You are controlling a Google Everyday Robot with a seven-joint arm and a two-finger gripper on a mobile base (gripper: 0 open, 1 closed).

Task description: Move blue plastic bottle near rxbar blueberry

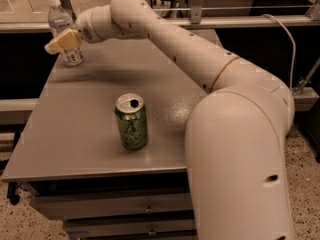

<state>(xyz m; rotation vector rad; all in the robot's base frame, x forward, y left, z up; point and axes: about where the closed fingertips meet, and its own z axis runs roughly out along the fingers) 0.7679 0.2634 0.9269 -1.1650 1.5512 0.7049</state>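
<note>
The blue plastic bottle (59,20), clear with a white cap and a pale label, stands upright at the far left corner of the grey table (70,134). My gripper (61,41) is at the bottle's front, at mid height, overlapping it from the right. The arm (170,39) stretches across the table's back. The rxbar blueberry is hidden, with the arm lying over the back right part of the table.
A green drink can (132,122) stands upright near the middle of the table, toward the front. The table's left edge is close beside the bottle. A rail (250,20) and a cable (287,39) run behind the table.
</note>
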